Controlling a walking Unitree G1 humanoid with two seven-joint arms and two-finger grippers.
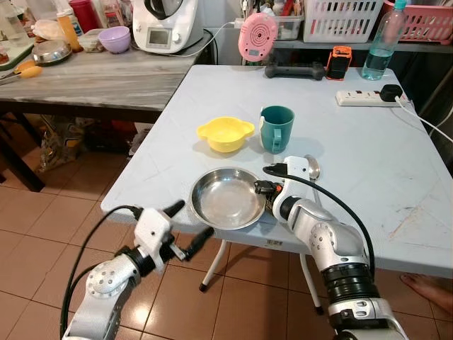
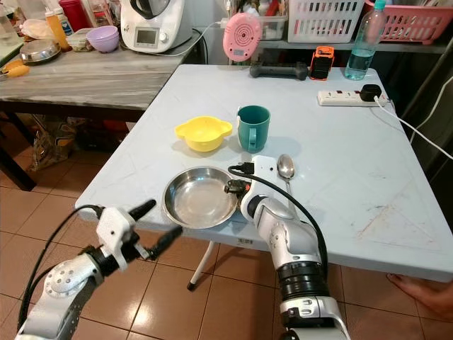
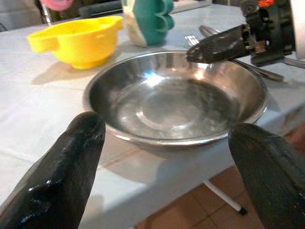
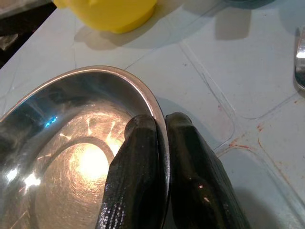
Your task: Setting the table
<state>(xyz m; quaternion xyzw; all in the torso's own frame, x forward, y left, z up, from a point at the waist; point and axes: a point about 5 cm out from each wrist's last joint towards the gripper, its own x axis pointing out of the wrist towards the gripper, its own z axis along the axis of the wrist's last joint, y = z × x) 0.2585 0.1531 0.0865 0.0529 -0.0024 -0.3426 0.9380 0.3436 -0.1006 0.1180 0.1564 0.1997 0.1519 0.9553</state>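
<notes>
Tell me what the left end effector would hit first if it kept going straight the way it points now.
Most likely the near rim of the steel plate at the table's front edge. The left end effector, open and just above table height, frames that plate between its fingers in its wrist view; depth is unclear, so the table edge might come first.

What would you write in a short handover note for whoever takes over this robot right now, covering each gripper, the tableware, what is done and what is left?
Right gripper: shut on the rim of the steel plate, which sits at the table's near edge.
Left gripper: open, off the table, facing the plate.
Placed: yellow bowl and teal mug behind the plate, spoon to its right.
Left: probably settle the plate, then release.
</notes>
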